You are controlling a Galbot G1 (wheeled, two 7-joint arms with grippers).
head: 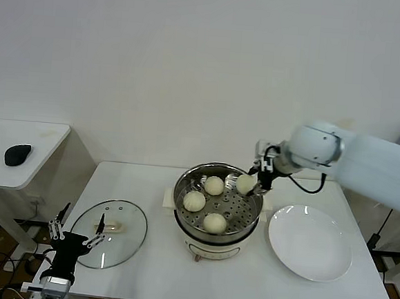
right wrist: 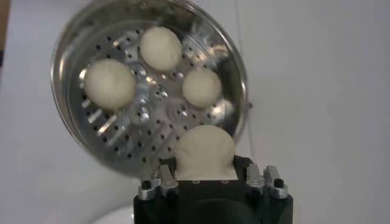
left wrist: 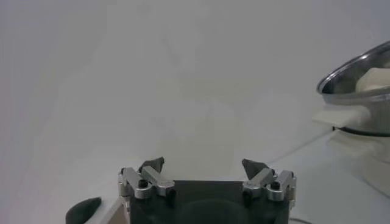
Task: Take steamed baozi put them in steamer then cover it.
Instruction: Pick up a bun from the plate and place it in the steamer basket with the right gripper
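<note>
The fourth steamed baozi (head: 245, 183) is held by the right pincer (head: 257, 184), which is closed on it, above the inner rim of the steamer (head: 215, 242) at the side nearest the white plate (head: 310, 243). Three other baozi (head: 205, 202) are already lying on the perforated tray (right wrist: 152, 115), apart from each other, and a free place is seen on the tray under the held bun. The step in hand is judged to be the placing of the last bun. For the next move, the bun should be lowered onto the free part of the tray and the pincer opened and lifted without the rim being touched. The covering is not yet done: the glass lid (head: 109, 232) is lying flat on the desk (head: 149, 270), beside the steamer. The left pincer (head: 73, 240) is parked at the near edge of the lid, with its fingers (left wrist: 152, 164) open and nothing between them.
</note>
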